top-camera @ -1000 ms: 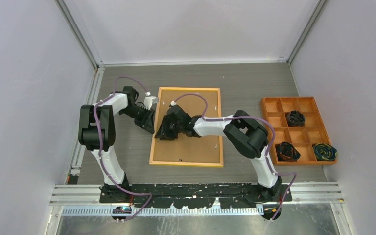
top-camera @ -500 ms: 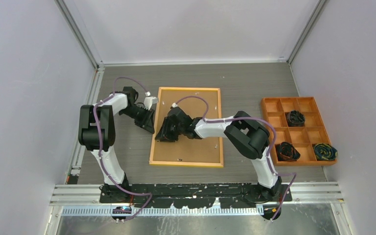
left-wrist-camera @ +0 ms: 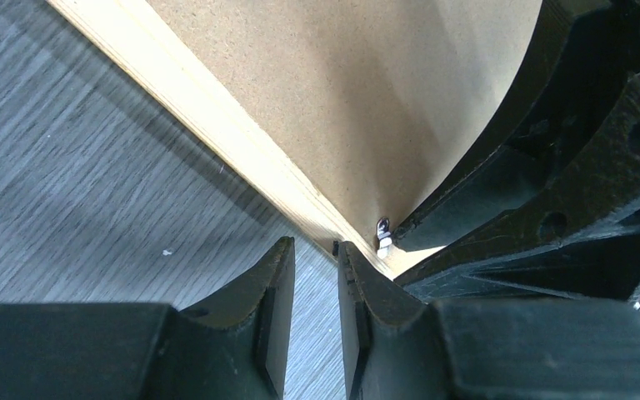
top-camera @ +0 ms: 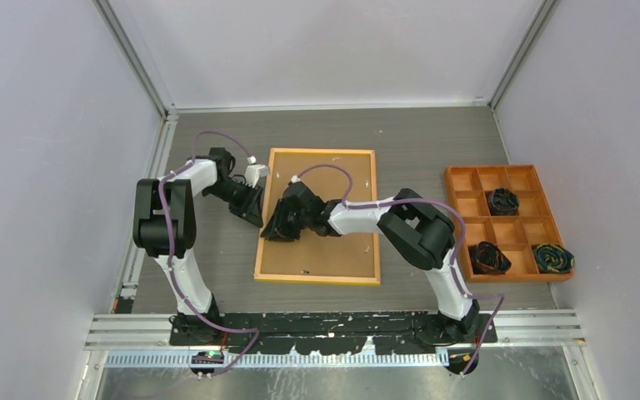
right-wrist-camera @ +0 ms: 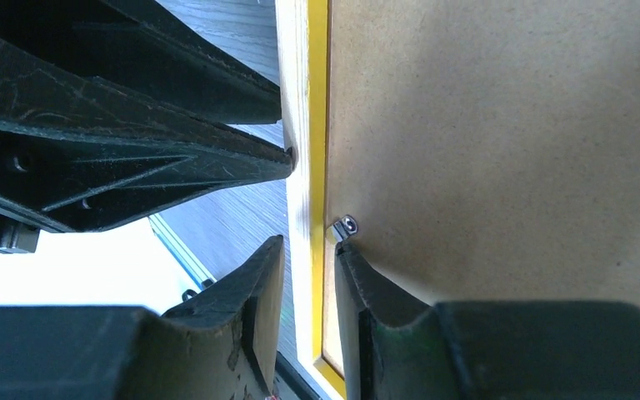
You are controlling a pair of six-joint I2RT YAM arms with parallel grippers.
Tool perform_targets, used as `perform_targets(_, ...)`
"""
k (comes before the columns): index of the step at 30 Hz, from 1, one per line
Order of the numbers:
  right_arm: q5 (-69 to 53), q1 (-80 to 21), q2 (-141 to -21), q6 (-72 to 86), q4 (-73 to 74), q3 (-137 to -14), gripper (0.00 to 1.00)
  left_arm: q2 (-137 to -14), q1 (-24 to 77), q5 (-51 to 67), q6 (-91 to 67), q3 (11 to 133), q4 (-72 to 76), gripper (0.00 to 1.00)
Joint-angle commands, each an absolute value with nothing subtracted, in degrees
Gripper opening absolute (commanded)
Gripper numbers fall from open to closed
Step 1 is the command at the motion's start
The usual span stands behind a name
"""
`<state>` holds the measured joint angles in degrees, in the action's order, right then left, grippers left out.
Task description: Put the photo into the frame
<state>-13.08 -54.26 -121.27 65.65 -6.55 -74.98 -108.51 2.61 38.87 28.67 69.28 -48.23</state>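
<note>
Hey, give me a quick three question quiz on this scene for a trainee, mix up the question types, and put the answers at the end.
1. True or false: in the top view, the left gripper and the right gripper are both at the right edge of the frame.
2. How many compartments of the orange tray hold dark bundles? A one, B three, C five.
3. In the right wrist view, what small shiny part sits on the backing board beside the right gripper's fingertip?
Key: 1 false, both are at its left edge. 2 B. 3 a metal tab.
</note>
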Motion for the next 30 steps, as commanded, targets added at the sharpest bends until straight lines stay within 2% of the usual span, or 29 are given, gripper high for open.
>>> perform_targets(1, -10.4, -54.4, -123.2, 65.1, -5.7, -77.0, 0.34, -108.4, 3.0, 35.8, 30.9, 67.2, -46.0, 0.26)
perform_targets(17, -11.5, -54.0, -122.1, 63.8, -5.9, -77.4, 0.31, -108.1, 3.0, 35.9, 31.5, 68.0, -47.1, 0.26)
perform_targets(20, -12.9, -52.6, -117.7, 62.3, -6.5, -76.0, 0.37, -108.4, 2.1, 36.4, 31.0, 70.7, -49.0, 0.27)
perform_targets(25, -13.8, -46.1, -112.1, 57.6, -2.7, -76.2, 0.54, -112.2, 0.3, 39.4, 25.5, 79.4, -50.1, 0.28)
perform_targets(30, -15.0, -39.1, -113.5, 53.4, 2.1, -80.4, 0.58, -118.4, 0.3, 40.8, 20.9, 87.0, -49.7, 0.28)
